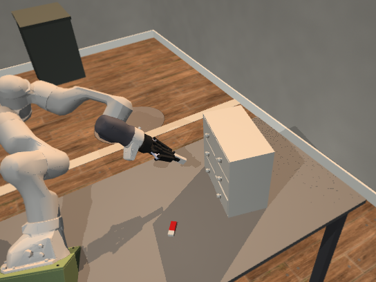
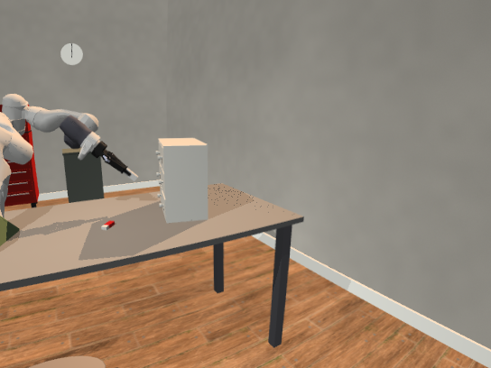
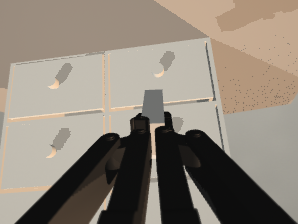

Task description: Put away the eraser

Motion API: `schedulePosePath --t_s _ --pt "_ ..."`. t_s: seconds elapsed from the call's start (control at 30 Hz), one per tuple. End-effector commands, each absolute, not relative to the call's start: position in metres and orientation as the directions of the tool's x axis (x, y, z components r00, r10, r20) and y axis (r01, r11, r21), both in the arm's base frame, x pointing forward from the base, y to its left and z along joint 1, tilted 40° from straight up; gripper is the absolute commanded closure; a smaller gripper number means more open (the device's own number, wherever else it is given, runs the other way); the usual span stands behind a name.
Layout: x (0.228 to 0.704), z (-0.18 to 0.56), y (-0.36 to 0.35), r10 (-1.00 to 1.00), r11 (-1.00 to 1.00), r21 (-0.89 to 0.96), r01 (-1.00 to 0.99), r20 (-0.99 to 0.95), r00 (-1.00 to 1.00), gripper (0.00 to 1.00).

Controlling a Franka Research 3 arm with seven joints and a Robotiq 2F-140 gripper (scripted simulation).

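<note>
A red and white eraser (image 1: pixel 172 228) lies flat on the table in front of the chest; it also shows in the exterior view (image 2: pixel 107 225). The small pale chest (image 1: pixel 236 159) stands on the table with six knobbed drawers in two columns, all pushed in; it also shows in the exterior view (image 2: pixel 182 179). My gripper (image 1: pixel 180 159) is shut and empty. It hangs in the air, tilted toward the chest's front, a short way from the upper drawers. In the wrist view the shut fingertips (image 3: pixel 152 124) point at the drawer fronts (image 3: pixel 112 100). The drawers' contents are hidden.
The table's far edge and right edge run close behind and beside the chest. A dark cabinet (image 1: pixel 48 41) stands on the floor behind the table. My green base (image 1: pixel 41 269) sits at the table's near left corner.
</note>
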State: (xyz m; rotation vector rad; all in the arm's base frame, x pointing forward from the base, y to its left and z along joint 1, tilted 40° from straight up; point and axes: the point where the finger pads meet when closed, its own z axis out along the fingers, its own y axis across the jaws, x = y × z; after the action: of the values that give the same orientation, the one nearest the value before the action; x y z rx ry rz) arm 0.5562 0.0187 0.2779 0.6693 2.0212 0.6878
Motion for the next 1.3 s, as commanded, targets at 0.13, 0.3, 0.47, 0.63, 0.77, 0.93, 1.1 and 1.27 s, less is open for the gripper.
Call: schedulePosePath --t_s 0.13,0.3,0.47,0.63,0.77,0.93,1.1,1.27 --pt "0.558 0.280 0.017 0.628 0.751 0.645 0.142 -0.630 -0.458 0.80" --pt "0.558 0.280 0.017 0.628 0.751 0.645 0.142 -0.630 -0.458 0.80" --pt "0.558 0.280 0.017 0.628 0.751 0.645 0.142 -0.630 -0.458 0.80" --pt "0.558 0.280 0.017 0.628 0.751 0.645 0.142 -0.630 -0.458 0.80" --pt "0.559 0.280 0.017 0.628 0.751 0.645 0.142 -0.630 -0.458 0.80" --pt "0.561 0.278 0.018 0.628 0.751 0.645 0.142 -0.630 -0.458 0.80" --pt "0.571 0.270 0.023 0.628 0.751 0.645 0.142 -0.630 -0.458 0.80" --pt "0.590 0.255 0.033 0.628 0.751 0.645 0.142 -0.630 -0.458 0.80"
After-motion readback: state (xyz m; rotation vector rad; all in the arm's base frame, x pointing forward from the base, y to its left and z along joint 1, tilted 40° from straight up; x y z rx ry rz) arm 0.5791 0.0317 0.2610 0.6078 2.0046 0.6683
